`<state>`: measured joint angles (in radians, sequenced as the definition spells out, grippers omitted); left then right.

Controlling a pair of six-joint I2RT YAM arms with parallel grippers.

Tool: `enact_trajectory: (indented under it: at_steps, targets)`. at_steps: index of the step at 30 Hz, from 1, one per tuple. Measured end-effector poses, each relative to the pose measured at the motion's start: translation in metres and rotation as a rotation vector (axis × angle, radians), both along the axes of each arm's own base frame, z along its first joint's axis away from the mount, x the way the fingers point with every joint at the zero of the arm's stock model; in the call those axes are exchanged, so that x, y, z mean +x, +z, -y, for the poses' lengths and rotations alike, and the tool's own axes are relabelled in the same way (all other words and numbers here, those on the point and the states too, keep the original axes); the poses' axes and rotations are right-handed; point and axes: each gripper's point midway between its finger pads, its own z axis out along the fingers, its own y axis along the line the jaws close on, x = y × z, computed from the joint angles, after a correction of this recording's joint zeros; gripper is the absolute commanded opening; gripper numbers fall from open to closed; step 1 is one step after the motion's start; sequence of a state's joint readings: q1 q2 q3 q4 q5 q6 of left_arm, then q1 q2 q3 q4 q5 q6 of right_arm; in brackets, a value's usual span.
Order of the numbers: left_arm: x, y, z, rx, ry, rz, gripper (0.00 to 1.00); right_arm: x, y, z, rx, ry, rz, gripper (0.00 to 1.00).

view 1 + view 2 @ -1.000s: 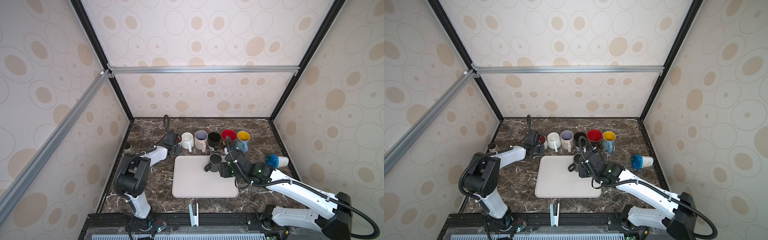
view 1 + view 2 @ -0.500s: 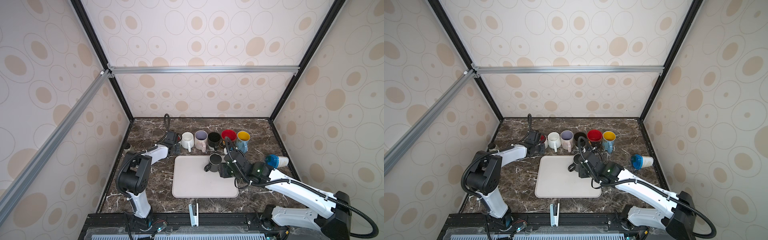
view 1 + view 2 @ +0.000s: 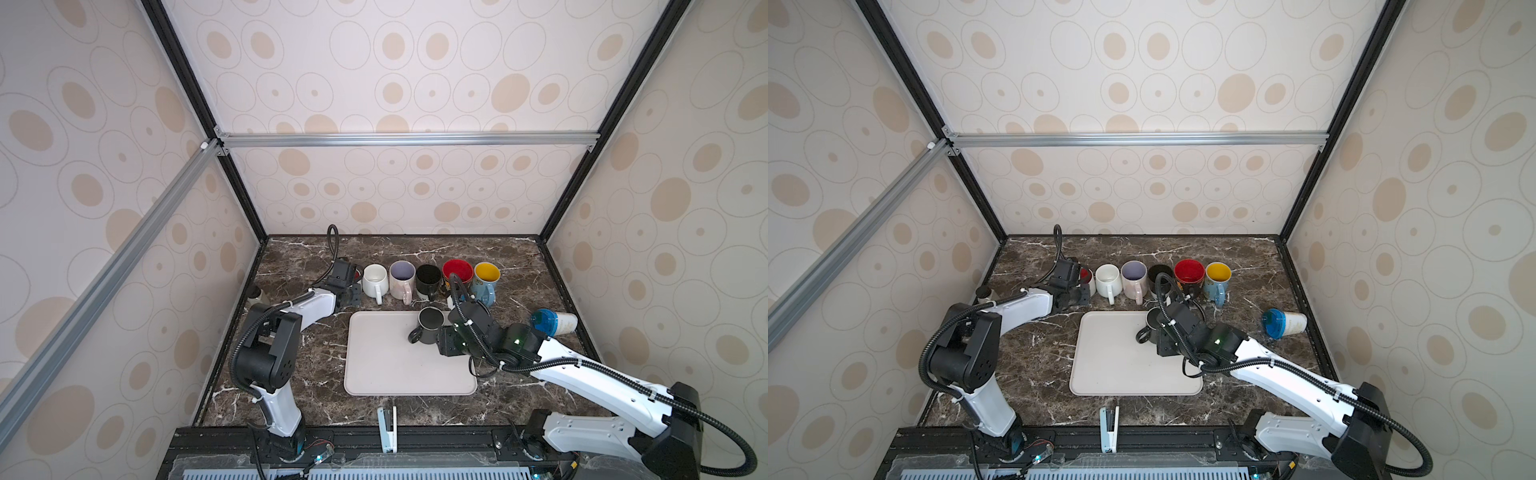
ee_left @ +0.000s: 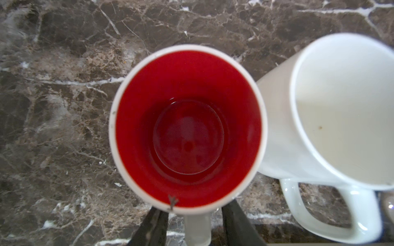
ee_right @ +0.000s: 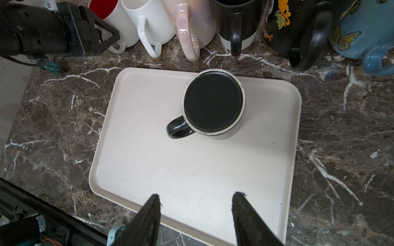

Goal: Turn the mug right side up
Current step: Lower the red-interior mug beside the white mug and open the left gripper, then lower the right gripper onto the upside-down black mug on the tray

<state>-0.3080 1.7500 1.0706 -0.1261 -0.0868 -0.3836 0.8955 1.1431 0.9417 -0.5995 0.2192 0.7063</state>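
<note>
Mug (image 5: 213, 102), dark glazed ceramic, one loop handle. Location: far part of pale tray (image 5: 191, 170) on counter (image 5: 53, 106), apparently mouth-down with flat base up.
Handling, by judgement: rigid, fairly heavy, slick glaze, liable to chip if dropped. Best taken across the body wall or by the handle.
Markings: no brand or writing legible.
Right end effector (image 5: 196, 194): spread, empty, short of the mug.
Left end effector (image 4: 194, 207): spread astride the handle of red-lined mug (image 4: 187, 127), not pinching it.

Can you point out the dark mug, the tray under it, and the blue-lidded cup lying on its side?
dark mug (image 5: 213, 104), right wrist view, its dark round top.
tray (image 5: 191, 170), right wrist view, its bare floor.
blue-lidded cup (image 3: 564, 323), in a top view, its pale side.
</note>
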Motion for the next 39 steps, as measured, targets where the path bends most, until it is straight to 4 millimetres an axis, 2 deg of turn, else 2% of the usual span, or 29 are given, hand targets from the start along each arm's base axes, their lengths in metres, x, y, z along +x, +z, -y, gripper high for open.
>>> enact_trajectory:
  at_steps: [4, 7, 9, 12, 14, 16, 20, 23, 30, 39]
  targets:
    - [-0.002, 0.032, 0.001, -0.022, -0.008, 0.053, 0.59, 0.002, 0.000, 0.005, 0.001, -0.046, -0.002, 0.56]
    - [-0.005, 0.072, 0.003, -0.063, -0.013, 0.136, 0.64, 0.004, -0.001, 0.012, -0.010, -0.114, -0.016, 0.53]
    - [-0.012, 0.106, 0.005, -0.119, -0.021, 0.216, 0.65, 0.007, -0.001, 0.013, -0.028, -0.156, -0.029, 0.52]
    - [-0.037, 0.142, 0.010, -0.221, -0.051, 0.318, 0.66, 0.011, -0.003, 0.008, -0.058, -0.193, -0.051, 0.51]
    - [-0.061, 0.150, 0.014, -0.286, -0.080, 0.347, 0.66, 0.012, -0.007, 0.001, -0.067, -0.206, -0.068, 0.51]
    - [-0.083, 0.147, 0.018, -0.352, -0.107, 0.351, 0.66, 0.011, -0.014, -0.005, -0.069, -0.217, -0.088, 0.50]
    - [-0.122, 0.122, 0.033, -0.469, -0.162, 0.288, 0.66, 0.010, -0.028, -0.018, -0.033, -0.260, -0.139, 0.50]
    - [-0.140, 0.112, 0.043, -0.510, -0.203, 0.252, 0.66, 0.013, -0.037, -0.028, 0.007, -0.304, -0.171, 0.50]
    - [-0.146, 0.108, 0.049, -0.536, -0.242, 0.252, 0.66, 0.016, -0.063, -0.046, 0.039, -0.400, -0.269, 0.51]
    - [-0.144, 0.094, 0.059, -0.560, -0.276, 0.231, 0.65, 0.025, -0.063, -0.060, 0.145, -0.486, -0.286, 0.51]
